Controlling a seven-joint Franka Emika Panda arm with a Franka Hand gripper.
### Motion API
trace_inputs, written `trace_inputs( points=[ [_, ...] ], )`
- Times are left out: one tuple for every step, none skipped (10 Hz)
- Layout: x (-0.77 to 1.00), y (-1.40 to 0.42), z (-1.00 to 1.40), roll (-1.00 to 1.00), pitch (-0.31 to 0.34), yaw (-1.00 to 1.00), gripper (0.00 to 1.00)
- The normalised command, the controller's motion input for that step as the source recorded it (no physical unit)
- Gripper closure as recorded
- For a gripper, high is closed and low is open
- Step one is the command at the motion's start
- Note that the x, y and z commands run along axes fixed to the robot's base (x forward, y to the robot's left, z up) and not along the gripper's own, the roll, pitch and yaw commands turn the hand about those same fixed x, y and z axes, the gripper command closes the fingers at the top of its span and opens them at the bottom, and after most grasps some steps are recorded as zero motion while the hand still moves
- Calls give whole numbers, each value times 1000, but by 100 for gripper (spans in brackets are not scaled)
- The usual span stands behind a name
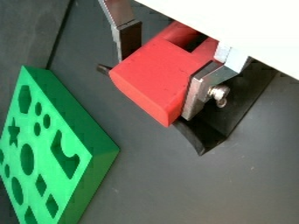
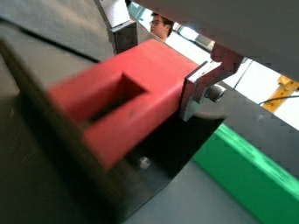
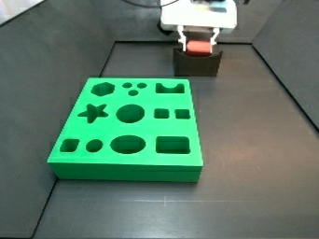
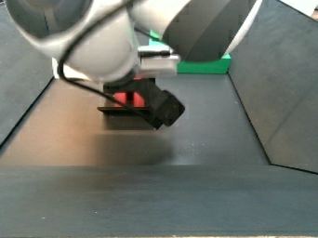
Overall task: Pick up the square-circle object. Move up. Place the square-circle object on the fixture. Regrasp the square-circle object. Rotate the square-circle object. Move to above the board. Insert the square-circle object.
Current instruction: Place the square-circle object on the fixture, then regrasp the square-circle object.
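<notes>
Both wrist views: gripper (image 1: 163, 66) clamped narrow on the red square-circle object (image 1: 156, 80), silver fingers (image 1: 205, 84) pressing its sides, over the dark fixture (image 1: 216, 131). Side view: gripper (image 3: 199, 45) at the fixture (image 3: 199, 63), behind the green board (image 3: 130, 128).
</notes>
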Motion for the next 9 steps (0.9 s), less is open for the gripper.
trace_inputs(
  points=[
    [103,105,-273,-126,-82,-103,100],
    [85,113,-249,-115,-88,-69,100],
    [85,112,-246,-115,-88,-48,100],
    [83,111,-248,-113,-84,-28,100],
    [0,-500,-167,0,0,0,100],
    [0,0,0,0,0,0,0],
    [0,0,1000,32,17,83,0],
    [-2,0,1000,36,19,85,0],
    [-26,-2,1000,53,42,72,0]
  ],
)
